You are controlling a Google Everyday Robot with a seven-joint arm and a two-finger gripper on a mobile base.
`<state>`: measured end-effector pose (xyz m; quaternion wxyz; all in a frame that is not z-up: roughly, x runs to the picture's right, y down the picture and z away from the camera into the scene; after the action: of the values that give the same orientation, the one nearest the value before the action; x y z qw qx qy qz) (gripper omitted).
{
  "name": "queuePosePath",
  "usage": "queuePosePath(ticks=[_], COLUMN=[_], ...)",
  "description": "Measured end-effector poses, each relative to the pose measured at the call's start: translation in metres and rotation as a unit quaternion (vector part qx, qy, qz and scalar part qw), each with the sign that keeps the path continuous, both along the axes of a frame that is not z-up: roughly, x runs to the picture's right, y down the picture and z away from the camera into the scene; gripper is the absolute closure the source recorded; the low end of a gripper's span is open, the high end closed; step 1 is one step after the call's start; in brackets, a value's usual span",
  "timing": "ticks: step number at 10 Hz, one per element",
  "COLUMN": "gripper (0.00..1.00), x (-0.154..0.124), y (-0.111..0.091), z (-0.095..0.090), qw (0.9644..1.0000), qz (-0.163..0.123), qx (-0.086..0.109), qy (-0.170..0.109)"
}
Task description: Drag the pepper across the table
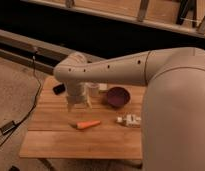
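Observation:
The pepper [88, 124] is a slim orange tapered vegetable lying on the light-brown wooden table [56, 142], near its middle, with its stem end to the left. My gripper [77, 102] hangs from the big white arm above the table, just behind and slightly left of the pepper, apart from it.
A purple bowl [118, 97] stands at the back right of the table. A white tube-like item [128, 120] lies right of the pepper. A dark small object [59, 88] sits at the back left. A pale cup-like thing [94, 89] stands behind the gripper. Floor cables run at left.

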<state>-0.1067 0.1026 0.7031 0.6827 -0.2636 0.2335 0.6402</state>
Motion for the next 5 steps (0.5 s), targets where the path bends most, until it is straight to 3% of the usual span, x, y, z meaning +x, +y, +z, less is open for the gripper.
queuePosePath(ticks=[3, 5], gripper=[0.35, 0.35], x=[-0.0004, -0.0079], y=[0.0003, 0.0016], z=[0.0010, 0.0099], qw=[1.0000, 0.9996], qz=[0.002, 0.028], qx=[0.000, 0.000], qy=[0.001, 0.007])
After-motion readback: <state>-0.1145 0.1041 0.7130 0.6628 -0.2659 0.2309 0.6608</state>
